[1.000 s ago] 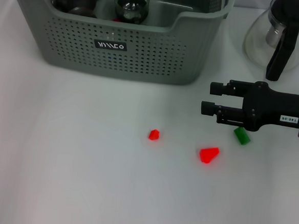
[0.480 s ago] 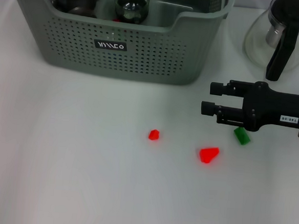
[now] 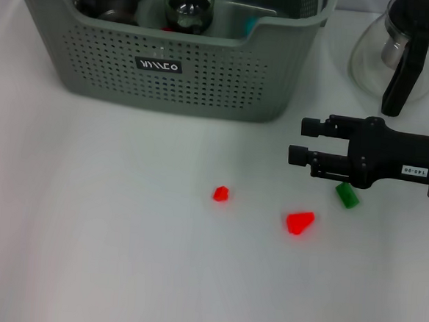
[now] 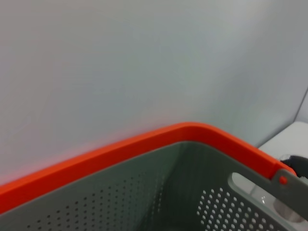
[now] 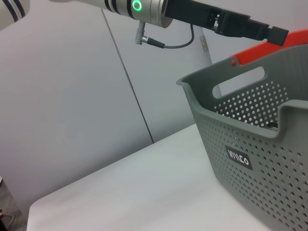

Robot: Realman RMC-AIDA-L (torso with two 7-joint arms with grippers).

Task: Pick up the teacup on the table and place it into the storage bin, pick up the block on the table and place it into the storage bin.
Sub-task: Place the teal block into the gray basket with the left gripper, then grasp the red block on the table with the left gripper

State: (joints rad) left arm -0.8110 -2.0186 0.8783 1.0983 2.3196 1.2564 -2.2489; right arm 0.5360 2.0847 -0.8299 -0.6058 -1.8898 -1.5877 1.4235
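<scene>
We see the storage bin [image 3: 170, 62] at the far side of the table [image 3: 106, 234], with dark glassware already inside it; we cannot tell for sure whether one of those pieces is the teacup. A small teal thing [image 3: 250, 23] shows just inside the bin's dipped rim. Three blocks lie on the table: a small red block [image 3: 221, 194] near the middle, a larger red block [image 3: 299, 221] to its right, and a green block [image 3: 347, 194] partly under the right arm. A glass pot [image 3: 402, 52] stands to the right of the bin.

Our right gripper [image 3: 298, 141] hangs above the table, beyond the blocks, its two fingers apart with nothing between them. Our left gripper [image 5: 274, 32] is up over the far edge of the bin (seen only from the right wrist camera); we cannot tell whether its fingers are apart or together.

We judge the block pick is the step in hand. To do it well, we should bring the right gripper back over one block, straddle it squarely, come down close to the table before closing, and keep clear of the neighbouring blocks
</scene>
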